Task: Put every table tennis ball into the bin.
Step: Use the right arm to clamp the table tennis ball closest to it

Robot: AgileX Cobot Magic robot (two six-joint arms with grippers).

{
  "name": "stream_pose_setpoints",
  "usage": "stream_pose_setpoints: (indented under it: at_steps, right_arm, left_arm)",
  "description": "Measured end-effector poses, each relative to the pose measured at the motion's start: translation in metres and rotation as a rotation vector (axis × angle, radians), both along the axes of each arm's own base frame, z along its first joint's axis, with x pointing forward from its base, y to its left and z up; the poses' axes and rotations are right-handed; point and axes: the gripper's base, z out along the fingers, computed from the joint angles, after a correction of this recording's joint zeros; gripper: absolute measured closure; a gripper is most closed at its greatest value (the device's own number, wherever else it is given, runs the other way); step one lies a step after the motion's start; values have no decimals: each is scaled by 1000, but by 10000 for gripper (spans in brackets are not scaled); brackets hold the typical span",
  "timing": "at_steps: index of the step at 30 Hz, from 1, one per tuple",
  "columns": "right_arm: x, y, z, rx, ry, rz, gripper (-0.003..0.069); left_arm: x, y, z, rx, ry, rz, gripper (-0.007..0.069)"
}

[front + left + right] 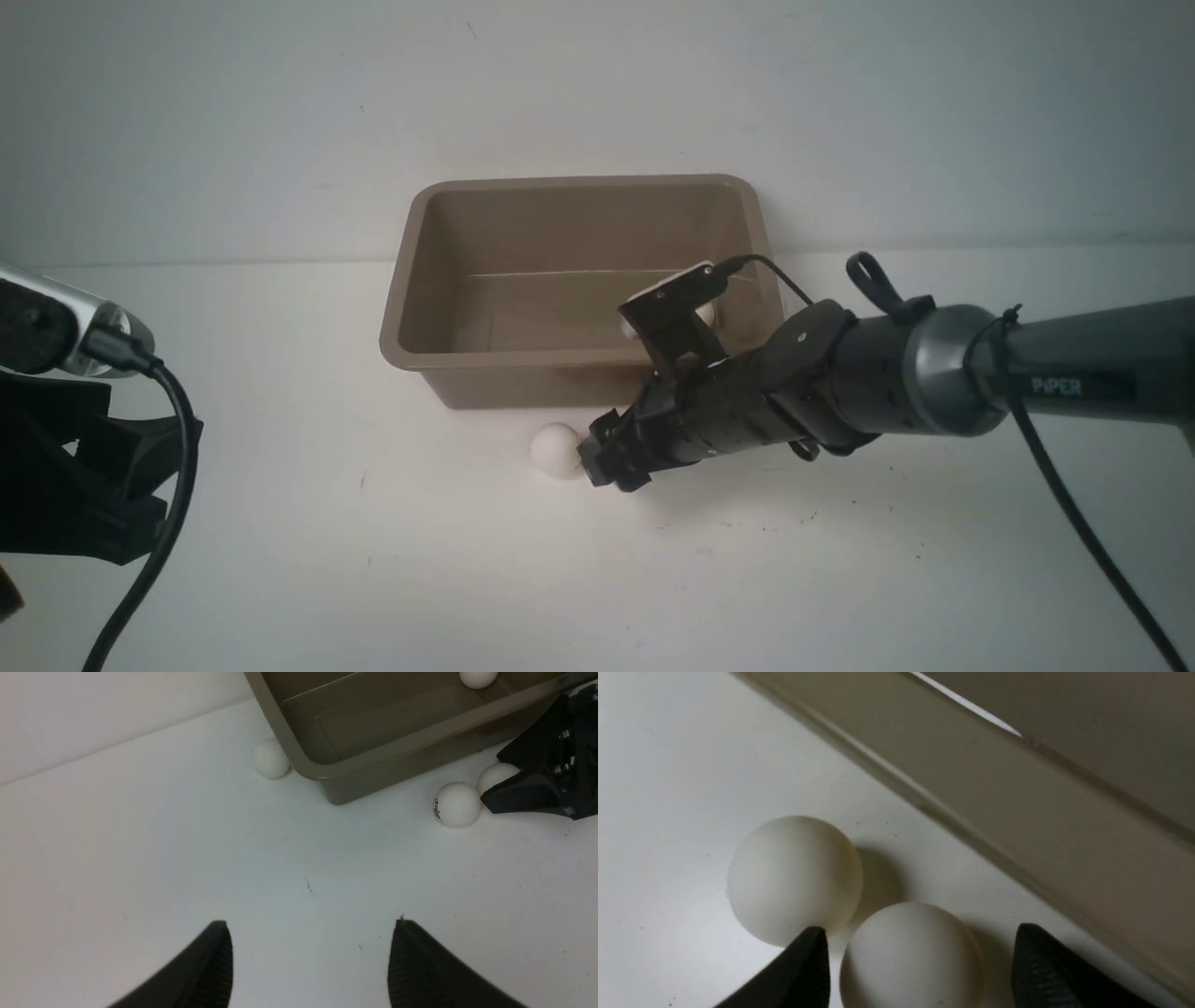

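At the far left, the left gripper (310, 924) hovered over bare table (140, 858), jaws spread with nothing between them. It looked parked there to leave the working space to the other arm. Further in, the corner ball (270, 759) sat on the table tucked just beside the bin (523, 378), under the flared rim on the side nearest the left arm; whether it touched the wall could not be told. The overhanging rim would likely make that one awkward to pinch. The bin stood upright in the middle, open top up, so a ball only needed releasing above it. Before its near wall lay the logo ball (456, 804), free on the table and close beside the straddled ball (913, 956). The right gripper (920, 929) reached in low at a slant from the right, jaws spread to either side of that ball: one finger close to it, a gap showing at the other, so no pinch yet. The slant seemingly let one finger slip between the two balls without knocking the logo ball away. Rightmost, the binned ball (477, 677) rested on the bin's floor near its right end, half hidden in the front view by the right arm's wrist camera (667, 294). By that count, one of four was in and three lay outside.
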Motion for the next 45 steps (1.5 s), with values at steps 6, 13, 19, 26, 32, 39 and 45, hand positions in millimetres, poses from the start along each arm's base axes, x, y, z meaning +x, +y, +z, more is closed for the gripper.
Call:
stream_pose_setpoints:
  at_steps: [6,13,19,26,32,39,45]
  right_arm:
    - [0,0,10,9,-25,-2,302]
    - [-6,0,39,72,-20,10,302]
    - [-10,-1,41,35,-11,45,302]
    - [-13,-3,38,-13,2,89,302]
    - [-25,-4,59,-19,27,175,302]
    - [-36,-13,97,-48,-41,217,302]
    - [-35,-19,118,-74,-171,203,302]
  left_arm:
    - [0,0,0,0,0,0,220]
    - [0,0,0,0,0,0,220]
    - [0,0,0,0,0,0,220]
    - [0,0,0,0,0,0,220]
    - [0,0,0,0,0,0,220]
    - [0,0,0,2,0,-2,220]
    - [0,0,0,2,-1,-2,220]
